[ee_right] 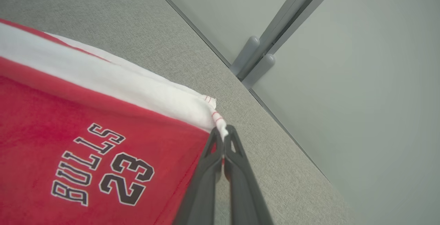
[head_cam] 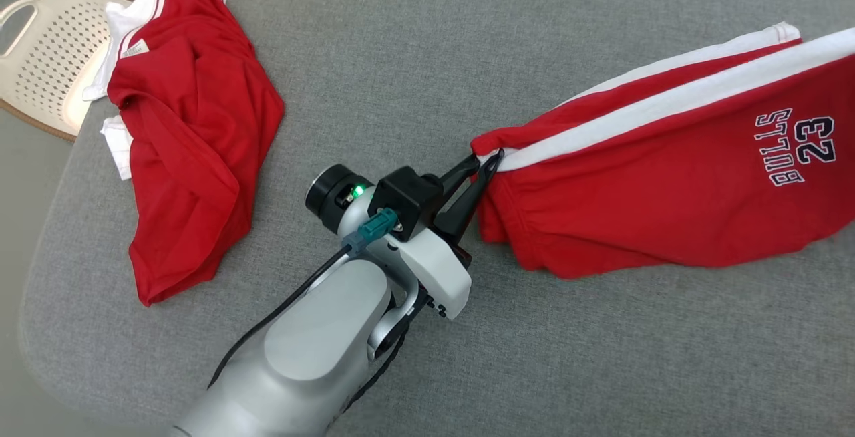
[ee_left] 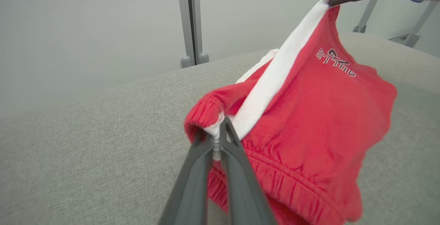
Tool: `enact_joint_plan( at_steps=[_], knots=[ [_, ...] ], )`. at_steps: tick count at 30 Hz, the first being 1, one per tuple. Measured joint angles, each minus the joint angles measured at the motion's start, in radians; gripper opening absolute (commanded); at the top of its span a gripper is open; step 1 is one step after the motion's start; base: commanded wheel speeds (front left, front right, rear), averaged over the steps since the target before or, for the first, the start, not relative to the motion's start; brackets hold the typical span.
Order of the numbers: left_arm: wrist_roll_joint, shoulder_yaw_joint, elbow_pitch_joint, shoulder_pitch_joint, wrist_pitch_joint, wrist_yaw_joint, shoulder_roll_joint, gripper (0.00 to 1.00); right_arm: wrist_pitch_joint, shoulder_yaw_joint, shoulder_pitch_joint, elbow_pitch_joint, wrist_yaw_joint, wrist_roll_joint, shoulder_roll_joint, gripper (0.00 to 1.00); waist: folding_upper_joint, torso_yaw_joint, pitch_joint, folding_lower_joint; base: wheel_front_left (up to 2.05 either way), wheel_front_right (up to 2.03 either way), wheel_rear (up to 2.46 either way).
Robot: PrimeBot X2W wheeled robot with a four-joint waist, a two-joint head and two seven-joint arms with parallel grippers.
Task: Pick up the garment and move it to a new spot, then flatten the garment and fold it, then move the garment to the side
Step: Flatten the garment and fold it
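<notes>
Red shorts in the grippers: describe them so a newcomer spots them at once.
On the grey padded table, look at its right side. The red shorts are stretched between the left gripper and right gripper. Unlike the crumpled red garment by the basket, they bear a broad white stripe and BULLS 23 lettering.

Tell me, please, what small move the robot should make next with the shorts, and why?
Probably lower both ends together to lay the shorts flat on the table: the left gripper pinches the waistband, the right gripper a hem corner, and the cloth sags between them.
</notes>
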Motion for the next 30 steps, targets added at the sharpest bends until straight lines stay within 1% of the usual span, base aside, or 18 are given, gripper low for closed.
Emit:
enact_joint_plan(
  at_steps=[4,9,12,15,16,17,18,19,20,21,23,25,27,29,30],
  knots=[
    [-0.022,-0.010,0.008,-0.040,-0.003,0.003,-0.001,0.00,0.019,0.000,-0.026,0.004,0.000,-0.009,0.004,0.00,0.0000,0.016,0.034,0.0000,0.00,0.00,0.00],
    [-0.058,-0.053,0.008,-0.082,-0.003,0.015,-0.002,0.00,0.028,0.000,-0.046,0.015,0.000,-0.028,0.005,0.00,0.0000,0.029,0.069,0.0000,0.00,0.00,0.00],
    [-0.072,-0.072,0.009,-0.108,-0.004,0.024,-0.002,0.00,0.027,0.000,-0.051,0.014,0.000,-0.063,0.005,0.00,0.0000,0.034,0.088,0.0000,0.00,0.00,0.00],
    [-0.087,-0.083,0.012,-0.125,-0.004,0.034,-0.003,0.00,0.007,0.000,-0.066,0.030,0.000,-0.061,0.006,0.00,0.0000,0.037,0.103,0.0000,0.00,0.00,0.00],
    [-0.096,-0.085,0.014,-0.128,-0.004,0.039,-0.002,0.03,-0.007,0.000,-0.072,0.039,0.000,-0.063,0.009,0.46,0.0000,0.038,0.108,0.0000,0.00,0.00,0.00],
    [-0.104,-0.086,0.014,-0.131,-0.004,0.045,-0.002,0.29,-0.015,0.000,-0.078,0.045,0.000,-0.072,0.013,1.00,0.0000,0.038,0.112,0.0000,0.00,0.00,0.00],
    [-0.109,-0.087,0.014,-0.135,-0.004,0.050,-0.002,0.58,-0.027,0.000,-0.080,0.050,0.000,-0.083,0.017,1.00,0.0000,0.038,0.115,0.0000,0.00,0.00,0.00],
    [-0.111,-0.088,0.015,-0.138,-0.004,0.055,-0.003,0.94,-0.037,0.000,-0.080,0.063,0.000,-0.090,0.023,1.00,0.0000,0.037,0.118,0.0000,0.00,0.00,0.00],
    [-0.117,-0.088,0.017,-0.138,-0.004,0.059,-0.002,1.00,-0.052,0.000,-0.081,0.081,0.000,-0.091,0.029,1.00,0.0000,0.035,0.121,0.0000,0.00,0.00,0.00],
    [-0.117,-0.088,0.017,-0.138,-0.004,0.059,-0.002,1.00,-0.052,0.000,-0.081,0.081,0.000,-0.091,0.029,1.00,0.0000,0.035,0.121,0.0000,0.00,0.00,0.00],
    [-0.138,-0.091,0.026,-0.138,-0.004,0.066,-0.003,1.00,-0.089,0.000,-0.087,0.118,0.000,-0.071,0.043,1.00,0.0000,0.030,0.124,0.0000,0.00,0.00,0.00],
    [-0.155,-0.094,0.027,-0.136,-0.004,0.062,-0.002,1.00,-0.119,0.000,-0.088,0.154,0.000,-0.054,0.061,1.00,0.0000,0.023,0.123,0.0000,0.00,0.00,0.00],
    [-0.156,-0.086,0.025,-0.136,-0.004,0.068,-0.003,1.00,-0.157,0.000,-0.085,0.198,0.000,-0.035,0.076,1.00,0.0000,0.017,0.119,0.0000,0.00,0.00,0.00],
    [-0.155,-0.068,0.024,-0.133,-0.004,0.081,-0.003,1.00,-0.211,-0.011,-0.075,0.249,0.000,-0.004,0.092,1.00,0.0000,0.011,0.109,0.0000,0.00,0.00,0.00],
    [-0.148,-0.051,0.026,-0.119,-0.004,0.089,-0.003,1.00,-0.268,-0.039,-0.054,0.302,0.000,0.043,0.122,1.00,0.0000,0.003,0.095,0.0000,0.00,0.00,0.00]
  ],
)
